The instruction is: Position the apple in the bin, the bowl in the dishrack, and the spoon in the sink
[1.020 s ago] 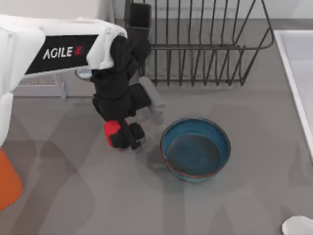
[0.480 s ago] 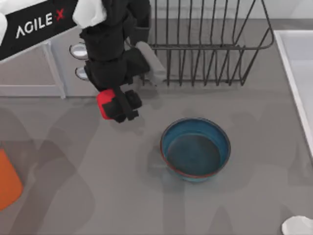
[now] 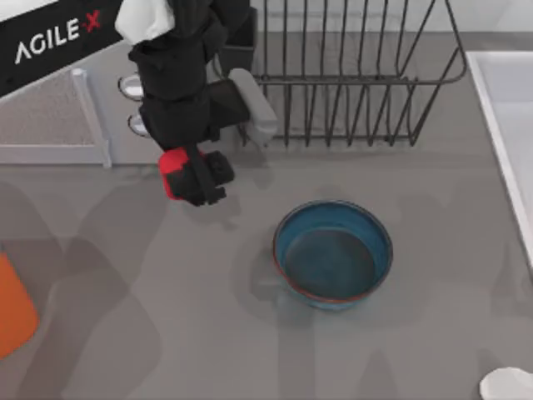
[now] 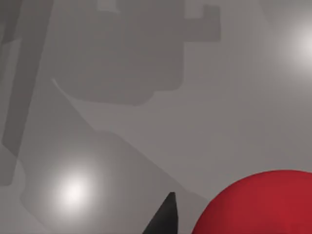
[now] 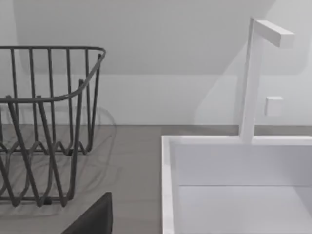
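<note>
While the left gripper [image 3: 198, 177] clenches the apple [image 3: 173, 173], the bowl [image 3: 333, 255] sits empty outside the dishrack [image 3: 350, 75].

The bowl [image 3: 333, 254] sits on the table [image 3: 208, 333] near its middle, in front of the dishrack [image 3: 350, 75]. The sink [image 3: 504, 125] lies along the right edge, beside the dishrack. The spoon [image 3: 506, 385] lies at the front right corner, the bin [image 3: 12, 312] at the left edge. The left gripper [image 3: 193, 177], closed around the apple [image 3: 173, 167], hangs left of and behind the bowl.
</note>
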Controlling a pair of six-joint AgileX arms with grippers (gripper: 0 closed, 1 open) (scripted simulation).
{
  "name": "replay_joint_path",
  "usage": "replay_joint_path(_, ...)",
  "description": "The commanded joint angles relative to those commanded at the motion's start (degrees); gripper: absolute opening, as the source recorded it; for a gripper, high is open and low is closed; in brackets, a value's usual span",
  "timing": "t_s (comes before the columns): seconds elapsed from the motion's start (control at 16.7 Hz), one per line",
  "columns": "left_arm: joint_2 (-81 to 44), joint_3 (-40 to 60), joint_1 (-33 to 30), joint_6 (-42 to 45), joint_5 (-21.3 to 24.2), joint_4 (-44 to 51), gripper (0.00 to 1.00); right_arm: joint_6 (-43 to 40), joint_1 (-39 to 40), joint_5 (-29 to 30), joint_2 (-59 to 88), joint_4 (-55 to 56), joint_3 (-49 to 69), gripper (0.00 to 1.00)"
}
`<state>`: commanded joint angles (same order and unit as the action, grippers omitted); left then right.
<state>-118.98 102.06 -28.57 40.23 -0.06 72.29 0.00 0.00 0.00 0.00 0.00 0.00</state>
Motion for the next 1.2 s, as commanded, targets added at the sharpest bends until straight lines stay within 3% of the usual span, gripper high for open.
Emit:
replay_joint_path(0.18,3.5,-1.4,1.2,8.1,-1.9,1.4,0.00,0.0,0.0,0.0,0.0,0.0,0.0,1.00)
replay_joint_path(0.42,9.9,-4.3,3.9,25.2,-5.4,3.7,0.00,0.0,0.0,0.0,0.0,0.0,0.0,1.00)
replay_joint_path(1.2,30.9,-18.9,19.0,97.2,-14.7,7.9,0.00,0.0,0.0,0.0,0.0,0.0,0.0,1.00)
